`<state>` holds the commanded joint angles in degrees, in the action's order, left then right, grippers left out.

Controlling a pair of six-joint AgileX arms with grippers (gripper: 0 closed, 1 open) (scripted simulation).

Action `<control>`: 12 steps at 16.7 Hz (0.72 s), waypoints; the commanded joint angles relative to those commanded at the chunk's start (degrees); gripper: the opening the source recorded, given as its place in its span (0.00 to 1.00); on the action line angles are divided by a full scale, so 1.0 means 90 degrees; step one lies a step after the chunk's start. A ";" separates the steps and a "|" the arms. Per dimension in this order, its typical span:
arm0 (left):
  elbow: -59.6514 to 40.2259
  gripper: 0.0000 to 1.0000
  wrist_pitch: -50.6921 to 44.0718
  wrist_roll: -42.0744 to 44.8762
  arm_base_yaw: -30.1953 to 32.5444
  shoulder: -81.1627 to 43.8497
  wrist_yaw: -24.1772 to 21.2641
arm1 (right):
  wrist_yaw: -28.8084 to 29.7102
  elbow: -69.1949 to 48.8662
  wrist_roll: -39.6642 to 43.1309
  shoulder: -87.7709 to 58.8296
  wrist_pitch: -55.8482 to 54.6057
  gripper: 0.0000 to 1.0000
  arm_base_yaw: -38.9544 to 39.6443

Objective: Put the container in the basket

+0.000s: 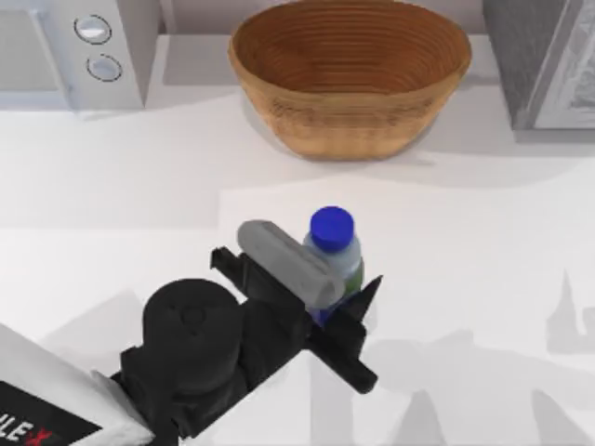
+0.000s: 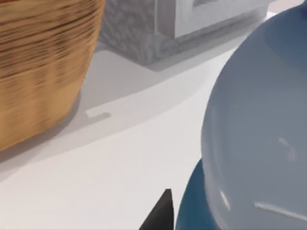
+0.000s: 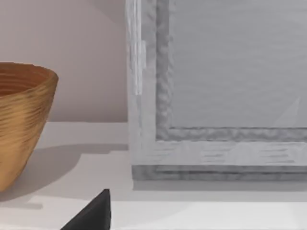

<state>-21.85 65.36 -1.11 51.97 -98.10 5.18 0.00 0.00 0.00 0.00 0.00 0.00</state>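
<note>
Left fingers (image 1: 337, 299) around the bottle (image 1: 335, 255), can't tell if they're pinching yet.
It stands upright mid-surface, near the wicker basket (image 1: 350, 79); looks light, slick plastic, so grip the body under the cap.

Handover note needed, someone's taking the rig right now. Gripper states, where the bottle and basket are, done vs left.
Left gripper: at the container, fingers either side of it; I can't tell whether they have closed.
Right arm: parked, its wrist camera faces the grey cabinet and the basket's side.
Container: upright on the table, mid-table, in front of the basket.
Basket: at the back centre, nothing inside.
Done: left arm has reached the container.
Left: confirm the grasp, lift, carry back over the rim, release inside.
</note>
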 joint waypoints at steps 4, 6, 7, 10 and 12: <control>0.0604 0.00 -0.1568 -0.0038 0.0087 0.2180 0.0170 | 0.0000 0.0000 0.0000 0.0000 0.0000 1.00 0.0000; 0.0912 0.00 -0.2367 -0.0055 0.0156 0.3290 0.0242 | 0.0000 0.0000 0.0000 0.0000 0.0000 1.00 0.0000; 0.1056 0.00 -0.2746 -0.0062 0.0194 0.3814 0.0273 | 0.0000 0.0000 0.0000 0.0000 0.0000 1.00 0.0000; 0.1420 0.00 -0.3736 -0.0081 0.0304 0.5158 0.0346 | 0.0000 0.0000 0.0000 0.0000 0.0000 1.00 0.0000; 0.1589 0.00 -0.4219 -0.0090 0.0357 0.5768 0.0378 | 0.0000 0.0000 0.0000 0.0000 0.0000 1.00 0.0000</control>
<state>-7.55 27.38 -1.92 55.18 -46.18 8.59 0.00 0.00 0.00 0.00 0.00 0.00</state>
